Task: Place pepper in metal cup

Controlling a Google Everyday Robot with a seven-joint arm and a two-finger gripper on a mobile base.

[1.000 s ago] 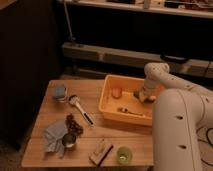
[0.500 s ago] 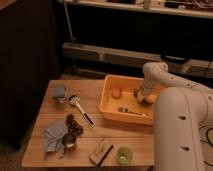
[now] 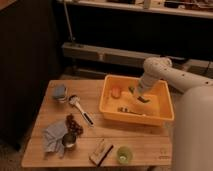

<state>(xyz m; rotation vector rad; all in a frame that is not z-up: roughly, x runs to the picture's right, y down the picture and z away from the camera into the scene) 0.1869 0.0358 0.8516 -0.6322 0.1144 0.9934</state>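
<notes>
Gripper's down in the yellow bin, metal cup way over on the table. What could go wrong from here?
1. The gripper is shut low in the yellow bin, yet a dark elongated piece, possibly the pepper, lies beside it: the grasp may be empty.
2. The metal cup sits across the table at the edge of a blue cloth beside the grapes; a nudge could tip it.
3. The green cup is nearer: wrong target.
</notes>
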